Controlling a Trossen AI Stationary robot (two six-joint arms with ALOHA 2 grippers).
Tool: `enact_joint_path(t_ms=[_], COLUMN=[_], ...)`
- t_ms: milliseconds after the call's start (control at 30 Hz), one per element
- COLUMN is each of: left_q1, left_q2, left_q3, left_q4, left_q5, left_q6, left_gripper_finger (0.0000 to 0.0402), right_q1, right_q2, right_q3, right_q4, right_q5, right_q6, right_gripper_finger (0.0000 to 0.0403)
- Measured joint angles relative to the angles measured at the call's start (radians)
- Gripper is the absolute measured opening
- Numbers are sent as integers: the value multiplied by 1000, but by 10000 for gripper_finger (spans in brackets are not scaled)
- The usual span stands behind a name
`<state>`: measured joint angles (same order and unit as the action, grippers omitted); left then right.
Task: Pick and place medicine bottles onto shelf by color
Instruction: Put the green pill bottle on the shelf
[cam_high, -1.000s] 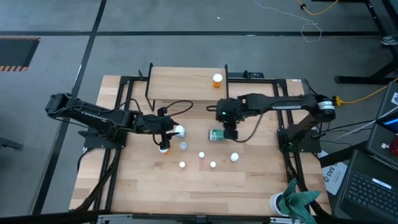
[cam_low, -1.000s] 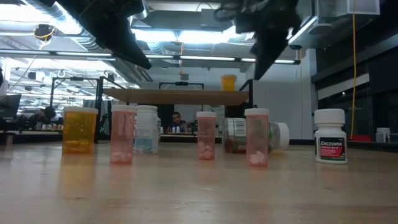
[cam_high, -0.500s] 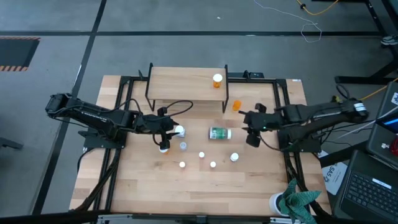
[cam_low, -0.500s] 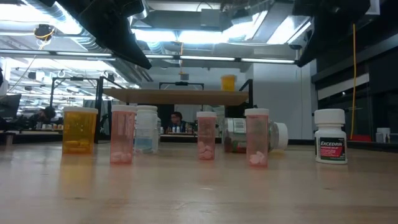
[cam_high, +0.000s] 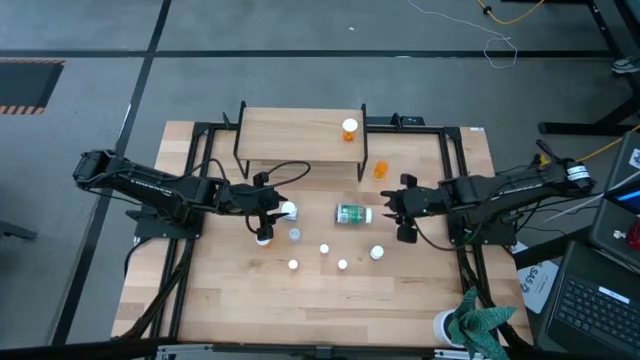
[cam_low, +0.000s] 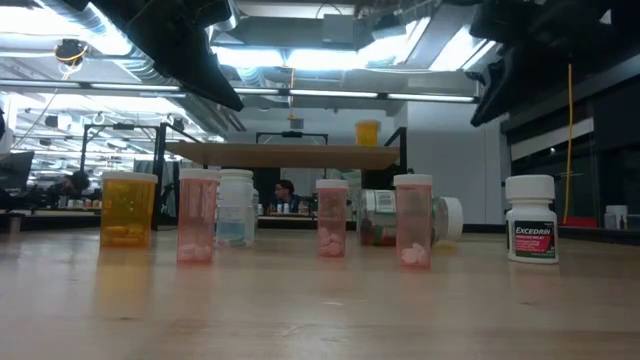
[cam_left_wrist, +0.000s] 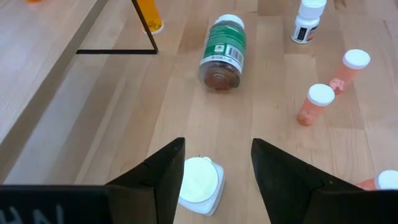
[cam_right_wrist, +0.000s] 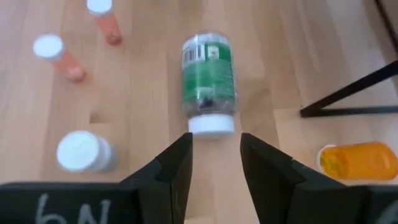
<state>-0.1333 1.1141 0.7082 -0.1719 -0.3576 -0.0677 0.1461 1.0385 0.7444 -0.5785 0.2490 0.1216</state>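
Observation:
The shelf stands at the table's far side with one orange bottle upright on it. A dark green bottle lies on its side at mid-table, its white cap toward my right gripper. That gripper hovers open just right of it, with nothing between its fingers. My left gripper hangs open above a white bottle that stands beside one finger. Several small white-capped bottles stand on the table near the front. Another orange bottle lies by the shelf's right leg.
A white Excedrin bottle stands at the right in the low view. A white cup with teal cloth sits at the near right corner. Black frame rails run along the table's left and right sides.
My right gripper has drawn back from above the green bottle toward the table's right edge and has sunk a little. With the arm gone, the orange bottle lying by the shelf leg now shows. No bottle has moved.

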Motion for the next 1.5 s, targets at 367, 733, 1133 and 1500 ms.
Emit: enact_joint_path(t_ms=[367,733,1133,1500], left_q1=[0,0,0,0], left_q2=[0,0,0,0], left_q3=[0,0,0,0], left_q4=[0,0,0,0], left_q5=[0,0,0,0], left_q6=[0,0,0,0], left_gripper_finger=[181,181,181,181], right_q1=[-66,-66,-66,-85], right_q2=[207,342,426,471], right_q3=[0,0,0,0], right_q4=[73,136,211,257], right_q5=[-11,-112,-33,-78], right_q6=[56,36,-26,-52], right_gripper_finger=[249,293,294,294])
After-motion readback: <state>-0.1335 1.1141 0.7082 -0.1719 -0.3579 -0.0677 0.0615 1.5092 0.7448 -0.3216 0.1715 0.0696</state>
